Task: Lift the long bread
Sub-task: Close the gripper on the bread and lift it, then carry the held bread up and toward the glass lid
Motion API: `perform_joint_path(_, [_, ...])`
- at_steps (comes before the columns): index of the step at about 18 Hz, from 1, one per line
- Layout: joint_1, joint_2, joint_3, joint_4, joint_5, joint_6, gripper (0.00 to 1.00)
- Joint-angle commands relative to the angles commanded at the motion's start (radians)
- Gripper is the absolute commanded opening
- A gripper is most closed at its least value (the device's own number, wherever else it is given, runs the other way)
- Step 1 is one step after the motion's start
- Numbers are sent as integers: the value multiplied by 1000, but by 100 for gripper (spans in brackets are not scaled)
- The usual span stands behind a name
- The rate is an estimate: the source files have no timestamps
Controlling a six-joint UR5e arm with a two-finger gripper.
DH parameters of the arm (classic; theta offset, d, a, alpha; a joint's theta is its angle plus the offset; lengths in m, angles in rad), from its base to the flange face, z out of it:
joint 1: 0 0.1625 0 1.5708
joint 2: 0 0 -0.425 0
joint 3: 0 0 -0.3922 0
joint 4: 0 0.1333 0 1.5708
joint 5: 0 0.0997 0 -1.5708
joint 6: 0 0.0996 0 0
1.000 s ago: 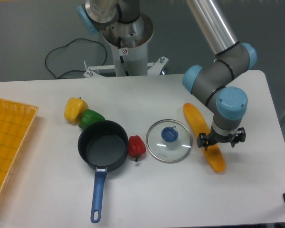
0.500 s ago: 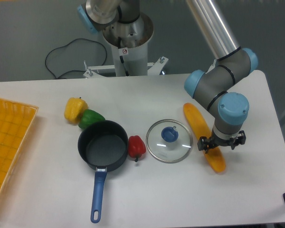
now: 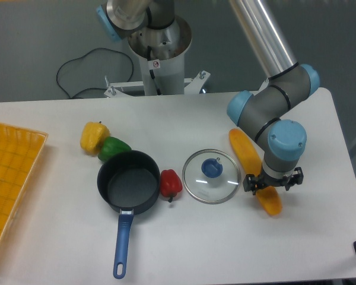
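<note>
The long bread (image 3: pixel 244 148) lies on the white table (image 3: pixel 320 237), just to the right of the glass lid (image 3: pixel 212 168). The gripper (image 3: pixel 272 184) sits right over the bread's lower half (its fingers are open, so they do not pinch it). One orange end sticks out below. A red pepper (image 3: pixel 171 183) touches the black pan (image 3: pixel 129 181).

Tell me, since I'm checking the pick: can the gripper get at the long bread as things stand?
Probably yes. The gripper sits directly over the long bread, beside the glass lid, with nothing between; its jaws are open.
</note>
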Motion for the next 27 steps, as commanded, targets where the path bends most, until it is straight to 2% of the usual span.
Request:
perform_joint_path(3, [0, -2, 5, 0, 2, 3, 99])
perform_joint_path(7, [6, -3, 6, -3, 0, 3, 79])
perform_joint_path(10, [8, -3, 2, -3, -2, 6, 70])
perform_joint_path(13, [8, -8, 2, -3, -2, 6, 66])
perform_joint_path(16, [8, -6, 0, -6, -2, 5, 42])
perform_joint_path(21, [12, 14, 12, -11, 9, 34, 27])
perform_joint_path(23, [18, 34, 5, -24, 8, 61, 9])
perform_joint_path(24, [21, 35, 6, -32, 8, 64, 5])
perform_joint_path(27, [23, 41, 21, -35, 8, 67, 5])
